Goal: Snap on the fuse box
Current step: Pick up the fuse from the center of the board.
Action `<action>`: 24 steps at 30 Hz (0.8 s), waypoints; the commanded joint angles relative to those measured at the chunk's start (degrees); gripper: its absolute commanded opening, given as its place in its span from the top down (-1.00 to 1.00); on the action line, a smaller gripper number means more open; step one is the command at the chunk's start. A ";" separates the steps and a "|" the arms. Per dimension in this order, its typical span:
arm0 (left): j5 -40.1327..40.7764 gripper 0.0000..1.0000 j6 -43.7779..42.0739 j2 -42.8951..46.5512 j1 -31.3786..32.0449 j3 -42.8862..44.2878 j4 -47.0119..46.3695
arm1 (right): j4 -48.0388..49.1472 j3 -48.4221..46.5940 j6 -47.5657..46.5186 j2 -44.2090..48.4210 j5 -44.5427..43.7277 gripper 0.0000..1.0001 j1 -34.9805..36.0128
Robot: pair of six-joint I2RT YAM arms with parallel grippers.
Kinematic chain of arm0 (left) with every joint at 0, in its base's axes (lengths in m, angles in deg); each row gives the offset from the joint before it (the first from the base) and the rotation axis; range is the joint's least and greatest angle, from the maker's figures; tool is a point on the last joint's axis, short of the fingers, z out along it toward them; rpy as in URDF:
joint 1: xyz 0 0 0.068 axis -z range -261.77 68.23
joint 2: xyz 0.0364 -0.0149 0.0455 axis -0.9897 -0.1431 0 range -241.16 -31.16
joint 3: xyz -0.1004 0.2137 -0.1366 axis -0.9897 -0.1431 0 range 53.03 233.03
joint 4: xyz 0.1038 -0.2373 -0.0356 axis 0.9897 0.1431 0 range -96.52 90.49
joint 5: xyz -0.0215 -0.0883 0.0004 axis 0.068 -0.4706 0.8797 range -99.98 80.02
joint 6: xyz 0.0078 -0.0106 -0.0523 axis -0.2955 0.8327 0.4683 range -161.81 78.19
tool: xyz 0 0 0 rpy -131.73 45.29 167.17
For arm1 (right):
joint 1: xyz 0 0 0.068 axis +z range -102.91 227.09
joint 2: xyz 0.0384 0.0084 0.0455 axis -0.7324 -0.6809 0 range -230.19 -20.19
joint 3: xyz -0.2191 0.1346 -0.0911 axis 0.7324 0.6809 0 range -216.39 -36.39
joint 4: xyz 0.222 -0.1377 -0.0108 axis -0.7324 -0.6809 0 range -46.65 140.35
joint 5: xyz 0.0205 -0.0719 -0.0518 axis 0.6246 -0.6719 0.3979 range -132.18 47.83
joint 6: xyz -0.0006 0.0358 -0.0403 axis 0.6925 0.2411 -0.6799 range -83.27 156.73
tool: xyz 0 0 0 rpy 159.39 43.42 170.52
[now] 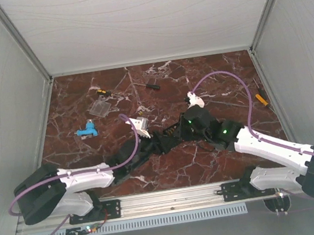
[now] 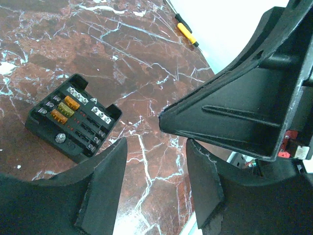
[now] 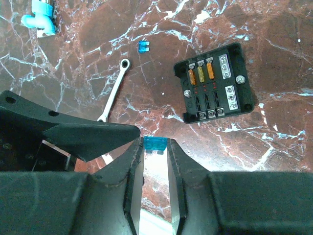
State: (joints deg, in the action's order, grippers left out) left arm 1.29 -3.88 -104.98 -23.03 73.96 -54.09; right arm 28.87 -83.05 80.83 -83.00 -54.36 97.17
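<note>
The fuse box (image 3: 215,83) is a small black open box with orange and yellow fuses in its slots, lying flat on the marble table. In the left wrist view the fuse box (image 2: 73,117) lies left of and beyond my fingers. My right gripper (image 3: 156,147) is shut on a small blue blade fuse (image 3: 156,143), held at the fingertips short of the box. My left gripper (image 2: 156,166) is open, with only bare marble between its fingers. Both grippers meet at the table's middle (image 1: 174,132), where the box is lost among the black fingers.
A small wrench (image 3: 113,90) and a loose blue fuse (image 3: 143,47) lie left of the box. A clear plastic cover (image 1: 101,107), a light blue part (image 1: 87,130) and small screwdrivers (image 1: 103,92) (image 1: 152,84) lie farther back. A yellow screwdriver (image 1: 260,99) lies at the right edge.
</note>
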 commanded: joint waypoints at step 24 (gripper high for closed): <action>4.37 0.61 -1.25 -4.04 0.46 4.87 -7.42 | 8.23 5.86 7.92 3.80 2.12 0.81 0.10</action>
State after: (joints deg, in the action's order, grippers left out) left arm 2.58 -4.20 -108.59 -22.70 76.50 -54.35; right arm 35.23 -78.52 86.32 -80.70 -53.90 97.15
